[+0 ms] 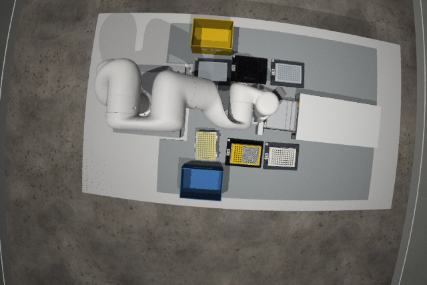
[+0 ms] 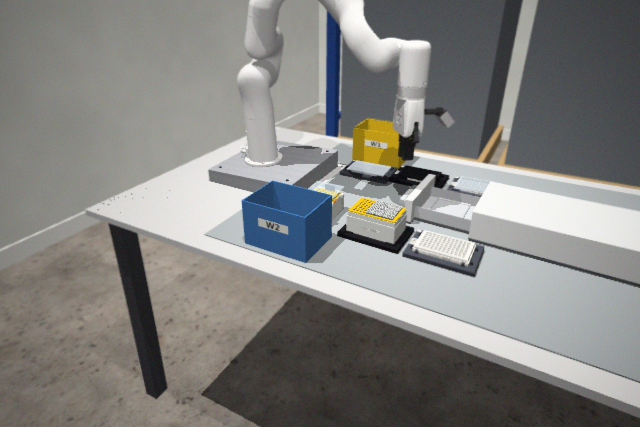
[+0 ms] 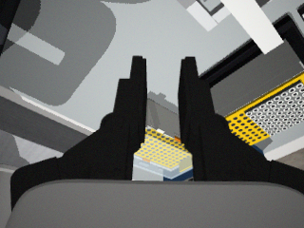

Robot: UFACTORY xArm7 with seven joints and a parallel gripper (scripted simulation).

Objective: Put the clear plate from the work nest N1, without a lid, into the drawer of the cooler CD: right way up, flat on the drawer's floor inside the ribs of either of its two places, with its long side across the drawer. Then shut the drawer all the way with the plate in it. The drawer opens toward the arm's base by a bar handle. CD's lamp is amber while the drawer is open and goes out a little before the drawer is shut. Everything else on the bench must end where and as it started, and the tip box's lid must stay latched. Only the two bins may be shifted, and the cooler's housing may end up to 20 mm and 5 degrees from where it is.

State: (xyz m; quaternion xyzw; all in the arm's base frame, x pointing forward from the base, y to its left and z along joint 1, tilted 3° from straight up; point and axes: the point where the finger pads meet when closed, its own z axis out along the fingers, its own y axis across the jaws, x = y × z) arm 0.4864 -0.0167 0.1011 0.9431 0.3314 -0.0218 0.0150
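Note:
The cooler CD (image 1: pixel 337 119) is a long white box on the right of the bench. Its drawer (image 1: pixel 281 116) (image 2: pixel 418 193) stands open toward the arm's base, with the white front bar at its end, and nothing shows inside. A flat clear-topped plate (image 1: pixel 212 70) sits in a dark nest at the back. Another clear plate with visible wells (image 1: pixel 289 73) sits in a nest further right. I cannot read which nest is N1. My gripper (image 2: pixel 408 149) hangs above the bench, just behind the drawer's front. In the wrist view its fingers stand narrow, with nothing between them.
A yellow bin W1 (image 2: pixel 376 143) stands at the back and a blue bin W2 (image 2: pixel 286 219) at the front. A black rack (image 1: pixel 249 68), a yellow tip rack (image 1: pixel 206 144), a tip box (image 1: pixel 245 153) and a white plate (image 1: pixel 281 156) surround the drawer.

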